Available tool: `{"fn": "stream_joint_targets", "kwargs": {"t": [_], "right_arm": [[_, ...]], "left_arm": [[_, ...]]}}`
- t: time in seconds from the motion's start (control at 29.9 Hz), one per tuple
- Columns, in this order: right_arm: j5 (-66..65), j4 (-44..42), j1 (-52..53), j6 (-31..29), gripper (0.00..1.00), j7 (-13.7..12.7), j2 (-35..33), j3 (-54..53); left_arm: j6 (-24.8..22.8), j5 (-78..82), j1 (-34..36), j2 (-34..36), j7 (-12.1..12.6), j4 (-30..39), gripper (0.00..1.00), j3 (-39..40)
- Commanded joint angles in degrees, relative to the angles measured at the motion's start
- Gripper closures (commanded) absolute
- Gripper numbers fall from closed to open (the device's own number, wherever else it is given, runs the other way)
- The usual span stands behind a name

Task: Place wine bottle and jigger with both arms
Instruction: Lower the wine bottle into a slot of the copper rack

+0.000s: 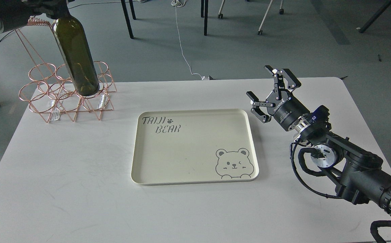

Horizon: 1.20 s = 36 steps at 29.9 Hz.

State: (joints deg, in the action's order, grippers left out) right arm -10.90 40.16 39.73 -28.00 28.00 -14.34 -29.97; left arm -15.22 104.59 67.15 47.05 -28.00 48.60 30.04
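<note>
Two black arms were in your view. Your right pincer (272,95), black with white lettering, hovered above the white desk (63,189) just beside the far right corner of the cream rectangular tray (195,175), with its fingers spread apart and nothing between them. Your left arm (16,13) came in at the top left corner, where only its thick dark body showed; its pincer was cut off by the edge of the view, so you could not tell whether it was clenched, though it probably had the bottle by the neck, since the neck ran up into that dark mass.

That tall dark olive-green glass wine bottle (75,54) hung slightly tilted, its base at or just above one ring of the copper-coloured wire rack (52,101) at the far left of the desk; whether the base touched the rack you could not tell. The tray lay flat in the middle of the desk, printed with "TAIJI BEAR" at its far left and a cartoon bear face at its near right. The steel jigger was not to be seen anywhere in your view.
</note>
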Motion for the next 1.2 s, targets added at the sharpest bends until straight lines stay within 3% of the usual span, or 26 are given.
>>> {"fn": "stream_joint_targets", "kwargs": {"t": [0.0, 1.17], "right_arm": [[0.00, 0.00, 0.00, 0.00, 0.01, 0.00, -0.08, 0.00], [0.00, 0.00, 0.08, 0.00, 0.01, 0.00, 0.01, 0.00]], "left_arm": [[0.01, -0.08, 0.08, -0.38, 0.00, 0.00, 0.85, -0.16], [2.74, -0.35, -4.84, -0.56, 0.00, -0.79, 0.81, -0.42]]}}
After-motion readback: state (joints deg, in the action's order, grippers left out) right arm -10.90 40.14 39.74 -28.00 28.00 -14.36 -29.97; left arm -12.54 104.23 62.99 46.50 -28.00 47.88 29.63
